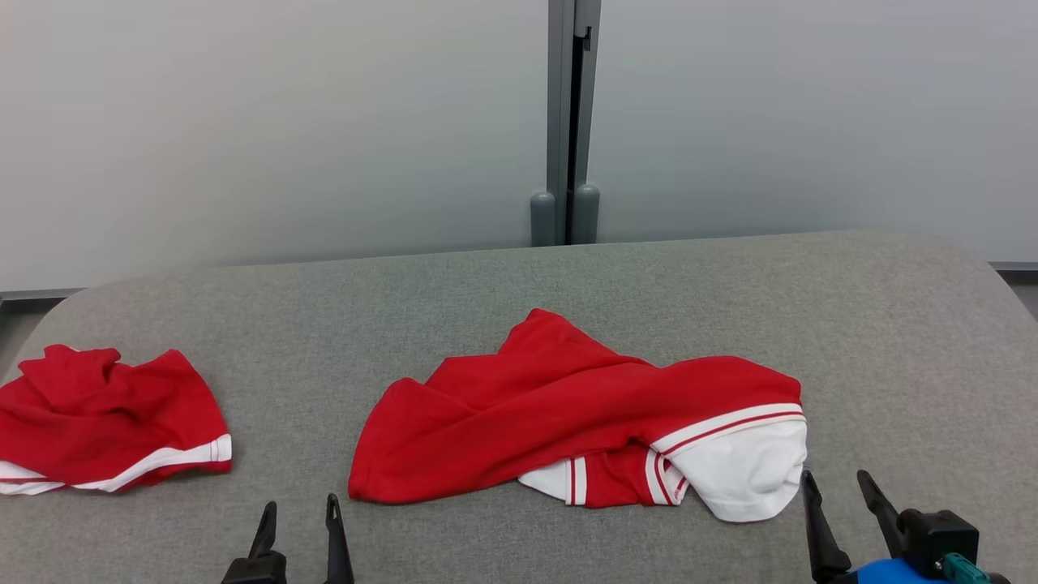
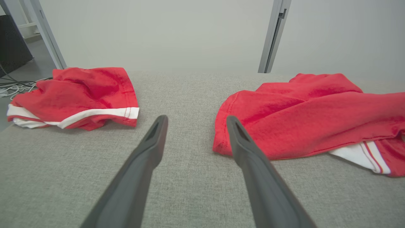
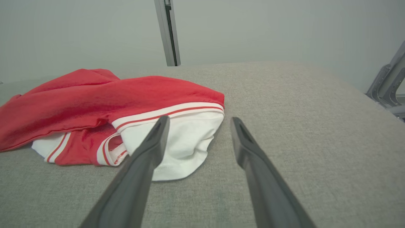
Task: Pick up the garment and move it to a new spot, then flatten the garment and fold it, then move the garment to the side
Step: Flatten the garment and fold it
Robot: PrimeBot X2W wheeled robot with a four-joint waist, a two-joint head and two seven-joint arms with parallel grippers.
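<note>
A crumpled red garment (image 1: 559, 405) with white, red-striped trim lies at the middle of the grey table; it also appears as the red cloth (image 2: 310, 117) in the left wrist view and the red and white cloth (image 3: 107, 110) in the right wrist view. My left gripper (image 1: 298, 507) is open near the front edge, just short of the garment's left corner. My right gripper (image 1: 837, 483) is open beside the white end at the right. The left gripper (image 2: 196, 120) and the right gripper (image 3: 199, 122) hold nothing.
A second red garment (image 1: 105, 418) with a white band sits bunched at the table's left edge, also seen as a bundle (image 2: 76, 95). The grey fabric table (image 1: 892, 341) has free room at right and back. A grey wall post (image 1: 566, 122) stands behind.
</note>
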